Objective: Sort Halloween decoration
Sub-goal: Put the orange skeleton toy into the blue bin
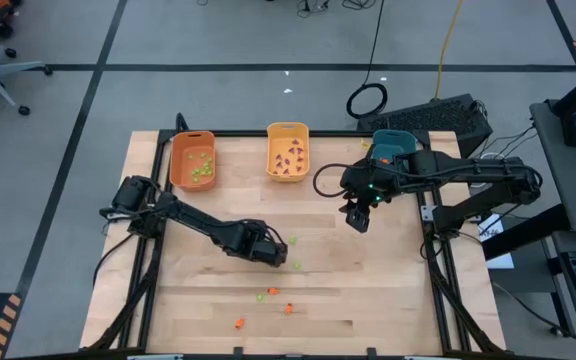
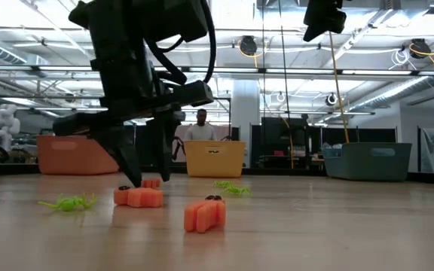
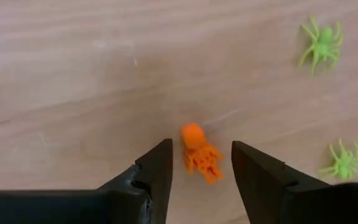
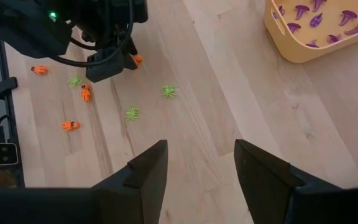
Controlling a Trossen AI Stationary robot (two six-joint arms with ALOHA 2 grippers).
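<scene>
Left wrist view: the left gripper [image 3: 201, 165] hangs low over the desk [image 3: 73, 74], jaws apart around a small orange trinket [image 3: 200, 153] lying flat between them, not yet touched. Two light green spiders [image 3: 321, 43] lie nearby. The right gripper [image 1: 358, 218] hovers open near the yellow bin [image 1: 288, 131], which holds purple pieces [image 4: 328, 15].

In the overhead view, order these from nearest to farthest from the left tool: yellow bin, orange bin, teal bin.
From the left tool, low at the table's middle:
1. Yellow bin, back edge, centre.
2. Orange bin, back left; only somewhat farther than the yellow.
3. Teal bin, back right, partly under the right arm.
</scene>
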